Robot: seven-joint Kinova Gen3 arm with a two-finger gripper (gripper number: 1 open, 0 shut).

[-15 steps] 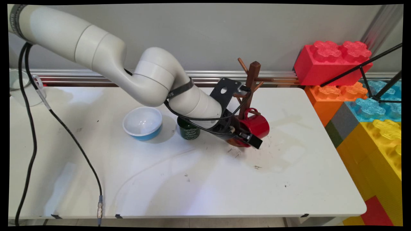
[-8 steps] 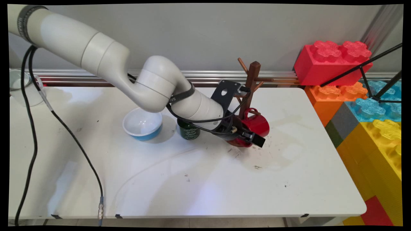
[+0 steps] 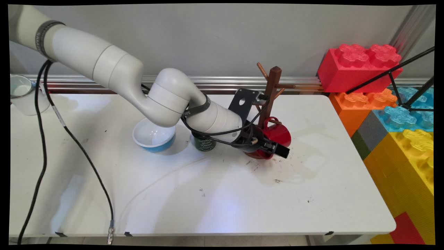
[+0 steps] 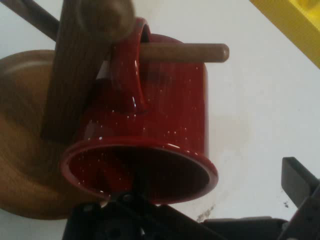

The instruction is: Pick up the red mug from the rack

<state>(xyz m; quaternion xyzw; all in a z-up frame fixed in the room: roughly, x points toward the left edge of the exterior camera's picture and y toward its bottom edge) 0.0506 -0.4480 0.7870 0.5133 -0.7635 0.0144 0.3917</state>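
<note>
Scanning from the left of my main view, I see a white cup (image 3: 21, 93) at the table's far left edge, then a blue-and-white bowl (image 3: 153, 134), then a dark green jar (image 3: 204, 143) half hidden under the arm's forearm, all standing on the white table (image 3: 208, 194). Right of the jar, the gripper (image 3: 274, 149) lies low and slanting downward at the foot of the wooden mug tree (image 3: 271, 91), reaching rightward toward the yellow and red toy blocks (image 3: 409, 152). A red mug (image 3: 277, 133) hangs by its handle on one of the tree's lower pegs, just above the round base. Its long axis runs along the gripper's own line, mouth facing the hand, and in my hand view its rim (image 4: 140, 172) sits right against the linkage. One black finger (image 4: 297, 182) shows off to the mug's right, clear of its wall; I read the jaws as spread wide and holding nothing.
</note>
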